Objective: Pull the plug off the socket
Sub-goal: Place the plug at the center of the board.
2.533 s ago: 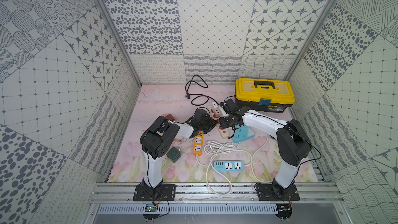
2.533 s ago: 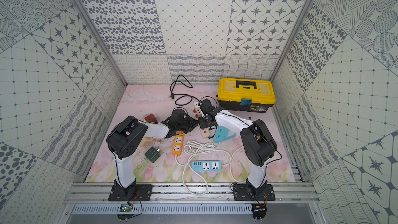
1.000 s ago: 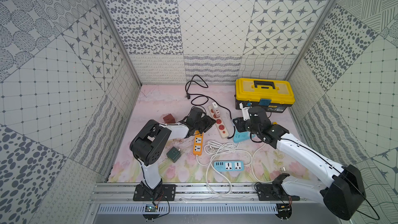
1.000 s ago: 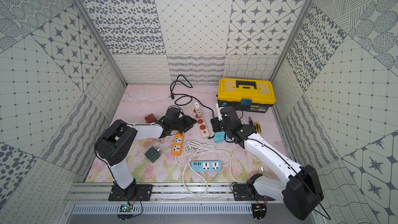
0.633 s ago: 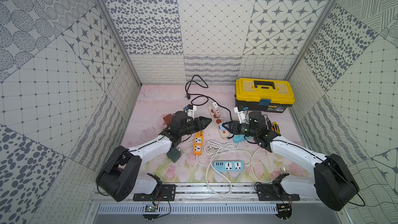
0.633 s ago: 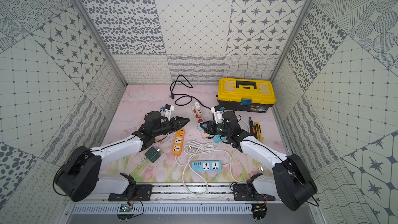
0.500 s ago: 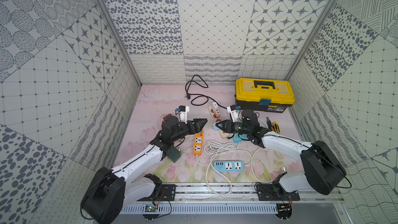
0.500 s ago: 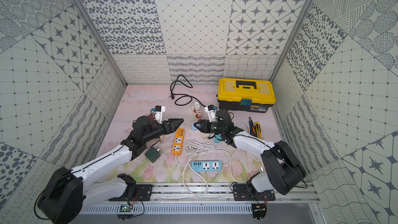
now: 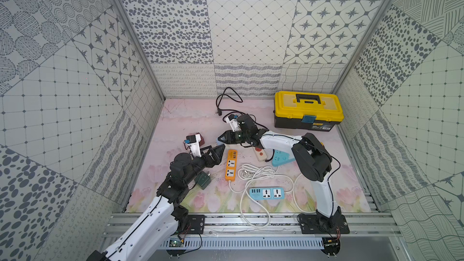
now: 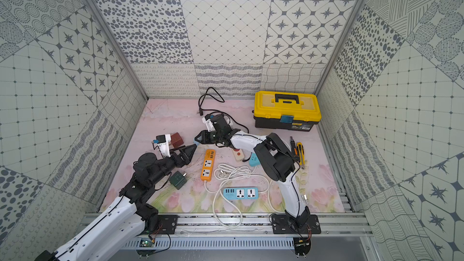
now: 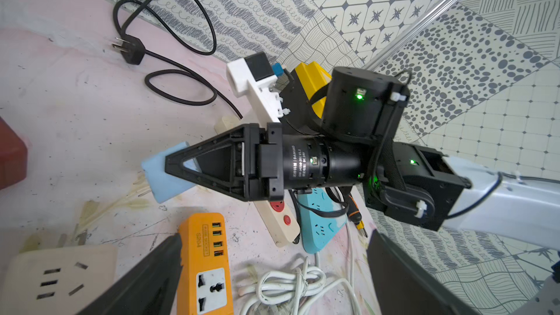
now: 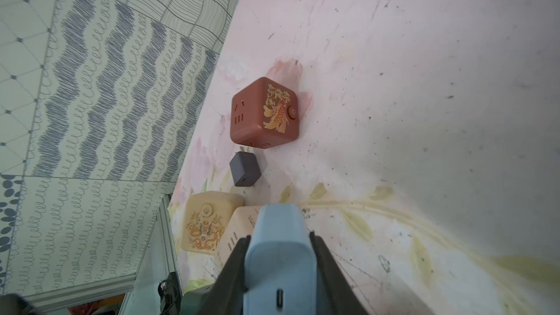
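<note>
While its fingers pinch a light blue block-shaped plastic plug point(image 12: 277, 228) between them, the right pincer point(image 9: 220, 139) lies low and level over the pink floral surface point(image 9: 190, 119), holding the plug apart from the cream cube socket with a slotted face point(image 11: 57, 277). Just beside it the left pincer point(image 9: 221, 148) stands spread wide, its black fingers point(image 11: 151, 280) well apart with nothing gripped, and the cream socket rests on the surface just beside one finger. Ahead of the plug, bare surface runs to the wavy-patterned side wall point(image 12: 106, 101), broken only by a red-brown cube socket with a gold fish point(image 12: 263, 113) and a small dark grey charger block point(image 12: 245, 168) near that edge. An orange plastic power strip point(image 9: 231, 164) lies just beside the left pincer. Half a second earlier the two tips faced each other across a gap nearer the middle; now the right tip sits farther toward the side wall, beside the left tip, and the left pincer, drawn closer together a second ago, has opened out
</note>
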`<state>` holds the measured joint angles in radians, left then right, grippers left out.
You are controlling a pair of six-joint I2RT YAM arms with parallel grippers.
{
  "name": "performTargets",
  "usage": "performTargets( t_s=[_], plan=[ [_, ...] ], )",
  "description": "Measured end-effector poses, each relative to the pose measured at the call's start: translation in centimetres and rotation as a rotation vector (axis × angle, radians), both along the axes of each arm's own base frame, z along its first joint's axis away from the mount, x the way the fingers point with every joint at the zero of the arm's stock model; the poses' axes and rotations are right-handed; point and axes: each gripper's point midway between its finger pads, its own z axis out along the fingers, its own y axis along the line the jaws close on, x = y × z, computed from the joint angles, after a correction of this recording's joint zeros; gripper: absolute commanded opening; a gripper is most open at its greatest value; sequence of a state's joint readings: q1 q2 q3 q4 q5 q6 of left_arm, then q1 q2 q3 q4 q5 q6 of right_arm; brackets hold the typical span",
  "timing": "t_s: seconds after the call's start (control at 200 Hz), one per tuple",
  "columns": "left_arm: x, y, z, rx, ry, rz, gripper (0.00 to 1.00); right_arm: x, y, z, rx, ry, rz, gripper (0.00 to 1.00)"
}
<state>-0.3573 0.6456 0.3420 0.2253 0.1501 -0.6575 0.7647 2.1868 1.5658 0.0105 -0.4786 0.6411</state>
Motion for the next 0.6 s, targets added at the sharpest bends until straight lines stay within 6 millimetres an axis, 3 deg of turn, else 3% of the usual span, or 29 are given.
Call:
performTargets(
  t_s=[0.125, 0.315, 0.495, 0.6],
  plan=[
    [-0.2, 0.4, -0.4, 0.012, 0.006, 0.015, 1.00, 1.0, 1.8, -1.7, -0.046, 0.020, 0.010, 0.31],
    [-0.2, 0.6, -1.0, 0.018, 0.022, 0.025, 1.00, 1.6, 2.8, -3.7, -0.101, 0.055, 0.020, 0.41],
    [-0.3, 0.6, -1.3, 0.010, 0.032, 0.027, 1.00, 1.8, 2.8, -4.2, -0.145, 0.063, 0.022, 0.67],
    [-0.4, 0.6, -1.5, -0.005, 0.038, 0.026, 1.00, 1.9, 2.2, -4.2, -0.186, 0.031, 0.024, 0.77]
  ],
)
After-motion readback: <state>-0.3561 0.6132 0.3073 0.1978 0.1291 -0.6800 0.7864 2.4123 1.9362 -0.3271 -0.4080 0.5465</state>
